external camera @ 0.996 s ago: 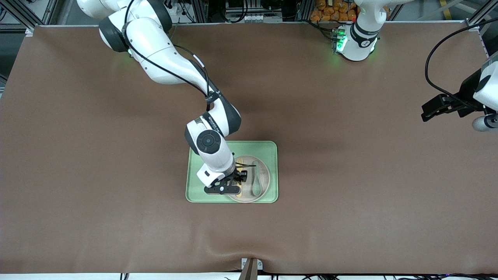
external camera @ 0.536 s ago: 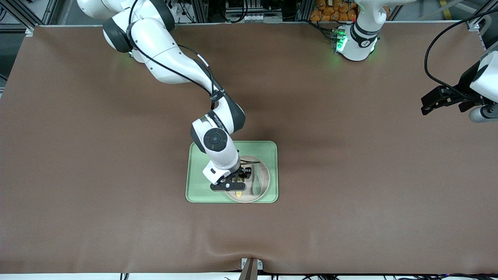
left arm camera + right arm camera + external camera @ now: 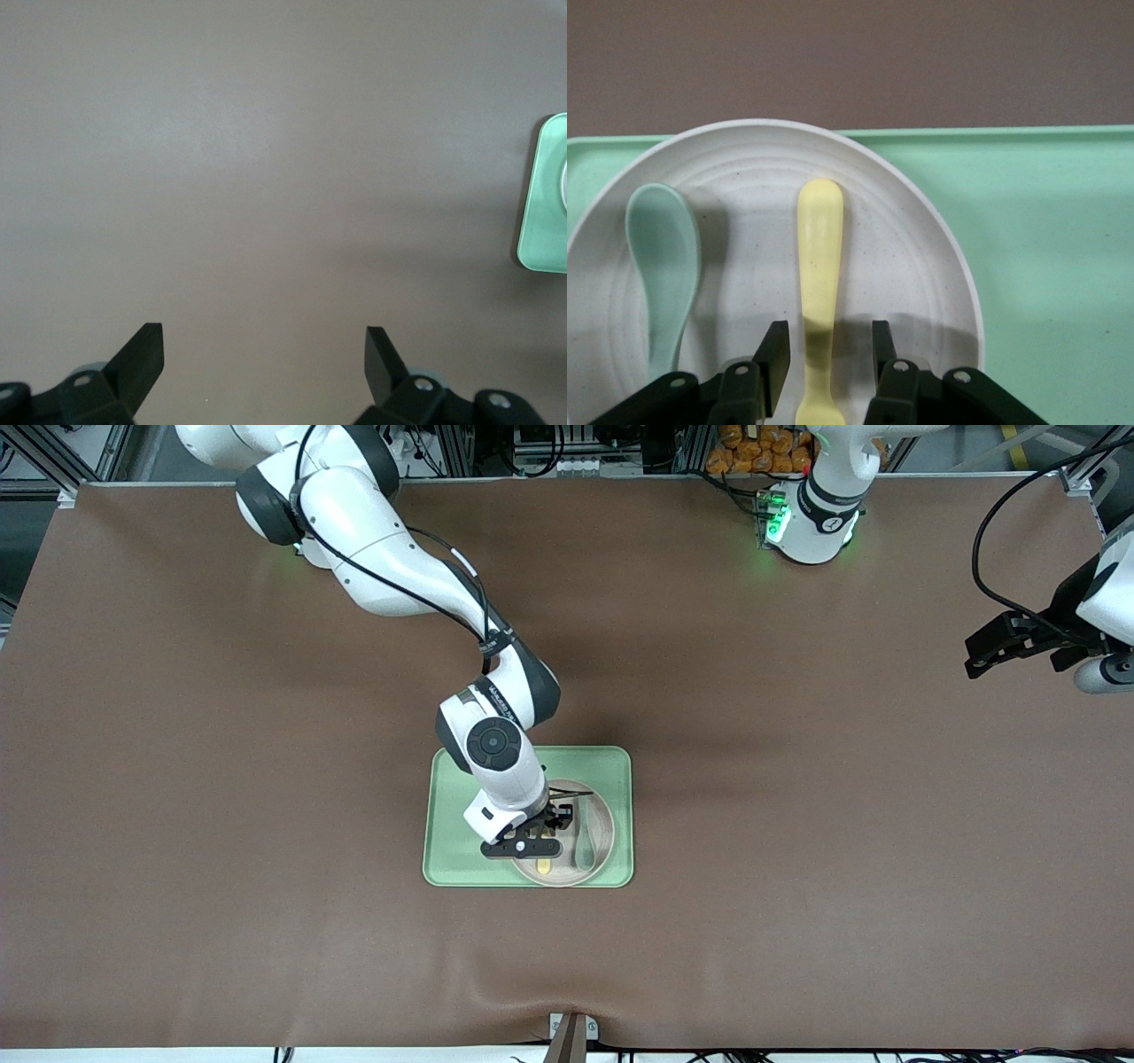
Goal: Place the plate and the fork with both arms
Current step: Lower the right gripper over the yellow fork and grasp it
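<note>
right hand (image 3: 824, 363) spread, straddling the fork (image 3: 819, 274) handle so it can pinch | fork on plate (image 3: 921, 266) beside spoon (image 3: 663, 266), plate at tray's (image 3: 443, 850) 4 o'clock corner | left hand (image 3: 264, 350) spread, waiting over bare counter (image 3: 797, 824)

Your right tool (image 3: 825, 361) straddles the fork (image 3: 819, 274) on the plate (image 3: 921, 266) — fingers apart; the spoon (image 3: 663, 266) crowds one side. Your left tool (image 3: 264, 354) waits over open counter (image 3: 842, 850) — unobstructed.
</note>
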`<move>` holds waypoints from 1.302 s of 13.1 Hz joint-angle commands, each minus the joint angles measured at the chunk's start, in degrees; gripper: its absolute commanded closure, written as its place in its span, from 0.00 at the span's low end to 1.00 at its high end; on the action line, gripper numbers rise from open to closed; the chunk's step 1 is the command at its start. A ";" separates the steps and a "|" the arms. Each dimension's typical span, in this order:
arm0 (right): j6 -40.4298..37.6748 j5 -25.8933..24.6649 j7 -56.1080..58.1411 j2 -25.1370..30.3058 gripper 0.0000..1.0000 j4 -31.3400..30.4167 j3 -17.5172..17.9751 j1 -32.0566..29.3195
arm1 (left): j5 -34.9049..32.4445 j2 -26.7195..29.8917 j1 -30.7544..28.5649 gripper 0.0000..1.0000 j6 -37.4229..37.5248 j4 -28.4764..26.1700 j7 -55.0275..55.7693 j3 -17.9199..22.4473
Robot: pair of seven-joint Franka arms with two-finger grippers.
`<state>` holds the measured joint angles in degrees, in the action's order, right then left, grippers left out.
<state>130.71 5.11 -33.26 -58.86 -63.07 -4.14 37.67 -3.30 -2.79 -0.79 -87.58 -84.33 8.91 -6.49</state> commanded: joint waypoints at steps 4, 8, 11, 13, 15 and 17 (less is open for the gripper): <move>-0.99 -0.98 -2.16 -1.52 0.59 2.07 -0.34 0.65 | 0.05 2.43 -0.61 0.00 0.66 -1.62 -1.26 0.69; -1.16 -1.06 -2.60 -1.78 0.70 2.07 -0.34 0.74 | 0.22 2.61 -1.06 0.00 0.57 -1.54 -1.26 0.69; -2.65 -0.89 -2.60 -1.43 0.90 2.25 -0.34 0.74 | 0.22 2.61 -1.14 0.00 0.57 -1.53 -1.26 0.69; -4.67 -0.80 -2.60 -1.00 0.94 2.78 -0.17 0.39 | 0.22 2.61 -2.02 0.00 0.57 -1.54 -1.26 0.69; -5.56 -0.54 -2.60 -0.38 0.94 2.86 0.10 0.12 | 0.22 2.70 -2.28 0.00 0.66 -1.62 -1.26 0.69; -5.47 0.77 -2.86 0.41 0.97 2.95 1.32 -0.84 | 0.22 3.49 -2.46 0.00 0.66 -1.71 -1.26 0.69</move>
<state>126.49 5.35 -35.02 -59.22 -61.16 -4.08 37.90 -3.30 -1.60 -2.79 -87.37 -84.57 8.87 -5.77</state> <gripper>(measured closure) 0.921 0.000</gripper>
